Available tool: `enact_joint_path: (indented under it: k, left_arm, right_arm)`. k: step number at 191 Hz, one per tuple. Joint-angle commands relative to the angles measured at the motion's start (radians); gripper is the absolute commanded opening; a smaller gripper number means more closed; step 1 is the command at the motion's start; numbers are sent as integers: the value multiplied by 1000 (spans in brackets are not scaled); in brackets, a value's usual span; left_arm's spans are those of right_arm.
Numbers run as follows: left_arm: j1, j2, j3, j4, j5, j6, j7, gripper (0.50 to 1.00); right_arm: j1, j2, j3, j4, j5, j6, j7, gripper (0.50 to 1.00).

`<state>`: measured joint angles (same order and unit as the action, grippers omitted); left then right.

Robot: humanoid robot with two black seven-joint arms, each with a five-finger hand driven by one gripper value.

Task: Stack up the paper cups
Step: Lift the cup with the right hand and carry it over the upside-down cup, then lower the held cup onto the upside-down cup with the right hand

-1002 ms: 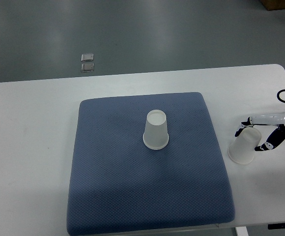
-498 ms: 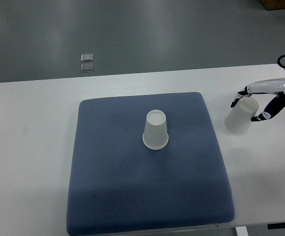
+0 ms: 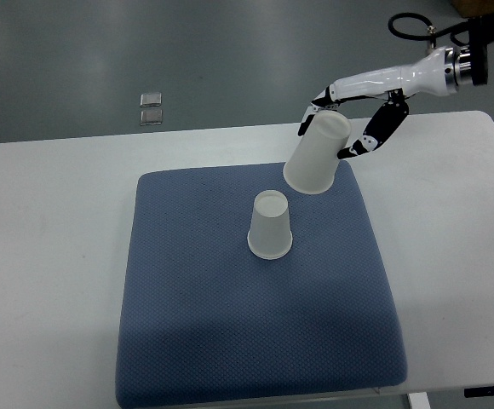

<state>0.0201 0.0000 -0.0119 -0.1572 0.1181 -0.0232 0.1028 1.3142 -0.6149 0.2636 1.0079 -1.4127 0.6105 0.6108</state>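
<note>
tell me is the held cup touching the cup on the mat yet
Apart. The top view shows blue mat between the held cup and the upside-down cup.

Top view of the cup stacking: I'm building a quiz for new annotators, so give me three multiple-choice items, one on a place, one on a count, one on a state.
1. Where does the standing cup rest?
A. on the blue mat
B. on the bare white table
C. on the floor

2. How many paper cups show?
A. one
B. two
C. four

3. How is the right hand?
A. open and empty
B. out of view
C. shut on the tilted cup

Key: 1 A, it stands upside down near the mat's middle. 2 B, one on the mat and one held. 3 C, fingers wrap the cup, which hangs tilted above the mat's far edge.
</note>
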Motion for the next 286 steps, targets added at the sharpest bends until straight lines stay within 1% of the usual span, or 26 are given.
enact_joint_path:
  k: [1,38,75,103,117,145,163,171,186,196,220,286]
  left_arm:
    - [0,0,0,-1,0,0,0,1000]
    - [0,0,0,1,0,0,0,1000]
    - [0,0,0,1,0,0,0,1000]
    - [0,0,1,-1,0,0,0,1000]
    - [0,0,0,1,0,0,0,1000]
    - [0,0,1,1,0,0,0,1000]
    - [0,0,0,1,0,0,0,1000]
    - [0,0,0,-1,0,0,0,1000]
    - [0,0,0,1,0,0,0,1000]
    - [0,0,0,1,0,0,0,1000]
    - [0,0,0,-1,0,0,0,1000]
    - [0,0,0,1,0,0,0,1000]
  right_arm:
    - [20,52,31,0,1,0,0,676]
    - [22,116,29,0,0,0,0,678]
    - [23,129,8,2,-18,0,-3,682]
    - [43,127,-12,2,-26,0,-22,693]
    - [53,127,-12,6,-64,0,-22,695]
    - [68,126,-17,52,-157,0,-22,697]
    - [97,127,-69,90,-170,0,-25,695]
    - [112,129,-87,103,-170,0,-37,695]
    - [134,130,-109,121,-170,0,-85,695]
    - [140,133,-115,126,-170,0,-103,695]
    - [160,135,-121,124,-170,0,-120,697]
    - [163,144,-121,124,-161,0,-125,697]
